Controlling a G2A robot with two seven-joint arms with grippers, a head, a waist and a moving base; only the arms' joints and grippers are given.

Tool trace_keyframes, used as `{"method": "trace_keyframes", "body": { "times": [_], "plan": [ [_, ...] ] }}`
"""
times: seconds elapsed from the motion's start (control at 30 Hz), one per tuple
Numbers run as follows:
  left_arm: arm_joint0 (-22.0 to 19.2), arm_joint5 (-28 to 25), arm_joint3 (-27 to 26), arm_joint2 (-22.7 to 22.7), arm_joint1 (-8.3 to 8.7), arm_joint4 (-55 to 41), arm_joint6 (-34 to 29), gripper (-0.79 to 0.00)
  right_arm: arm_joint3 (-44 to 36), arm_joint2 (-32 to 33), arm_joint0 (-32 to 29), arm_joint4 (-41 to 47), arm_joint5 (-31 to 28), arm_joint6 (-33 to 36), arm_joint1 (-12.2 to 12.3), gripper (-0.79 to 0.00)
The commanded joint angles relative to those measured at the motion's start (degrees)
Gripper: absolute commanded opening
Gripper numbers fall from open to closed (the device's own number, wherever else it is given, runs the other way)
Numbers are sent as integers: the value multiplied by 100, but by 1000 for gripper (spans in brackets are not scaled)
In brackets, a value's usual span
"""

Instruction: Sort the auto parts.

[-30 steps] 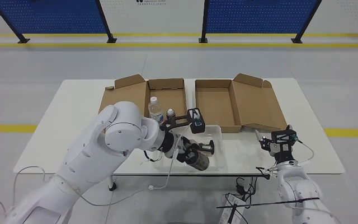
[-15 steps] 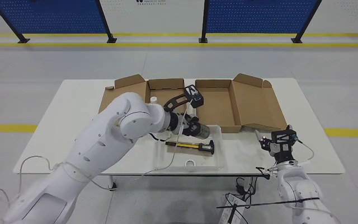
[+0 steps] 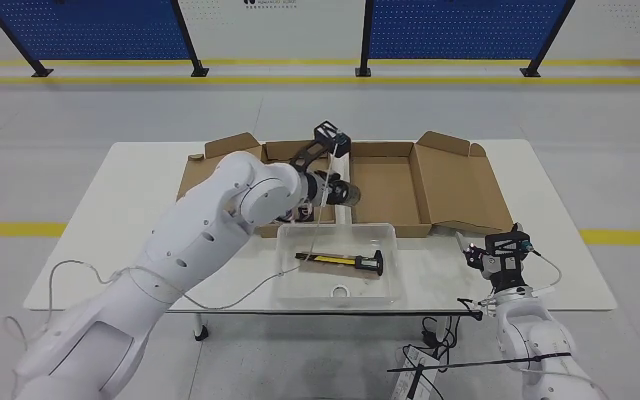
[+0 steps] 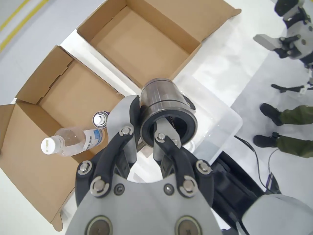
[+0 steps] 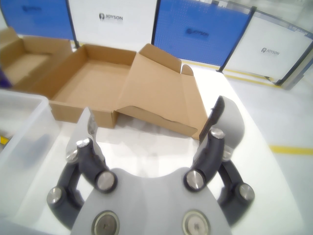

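The left gripper (image 4: 149, 123) is clenched on a steel linear bearing (image 4: 166, 99), held aloft where the left cardboard box (image 3: 292, 158) meets the right cardboard box (image 3: 385, 190). The bearing is probably heavy, rigid and smooth-walled, so grip it squarely at mid-length to prevent slip. The right gripper (image 5: 154, 121) is released.

Cardboard boxes: we counted two, the left box (image 3: 285, 160) and the right box (image 3: 385, 190).
Clear bin (image 3: 380, 290): we counted one.
Metal cylinder (image 4: 166, 106): we found one.
Yellow-and-black tool (image 3: 345, 261): we logged one.
Water bottle (image 4: 71, 140): we listed one.
Spray can (image 4: 100, 119): we noted one.
Grippers: we counted two, the left gripper (image 4: 151, 123) and the right gripper (image 5: 153, 110).
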Motion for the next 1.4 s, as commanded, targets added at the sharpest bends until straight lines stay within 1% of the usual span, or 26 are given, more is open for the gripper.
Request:
{"method": "trace_keyframes", "body": {
  "times": [0.0, 0.67, 0.8, 0.9, 1.03, 1.13, 1.37],
  "plan": [
    [-51, 54, 105, 58, -43, 32, 32, -785, 0, 0, 0, 0, 0, 0, 0, 0],
    [-67, 51, 130, 79, -58, 35, 33, -785, 0, 0, 0, 0, 0, 0, 0, 0],
    [-6, 34, 244, 40, -89, 1, 332, -785, 0, 0, 0, 0, 0, 0, 0, 0],
    [-129, 113, 481, 74, -170, -38, 490, -785, 0, 0, 0, 0, 0, 0, 0, 0],
    [-340, 427, 933, 175, -319, -126, 616, -785, 0, 0, 0, 0, 0, 0, 0, 0],
    [-532, 652, 1381, 337, -462, -172, 603, -785, 0, 0, 0, 0, 0, 0, 0, 0],
    [-969, 753, 2435, 769, -852, -351, 525, -785, 0, 0, 0, 0, 0, 0, 0, 0]
  ]
}}
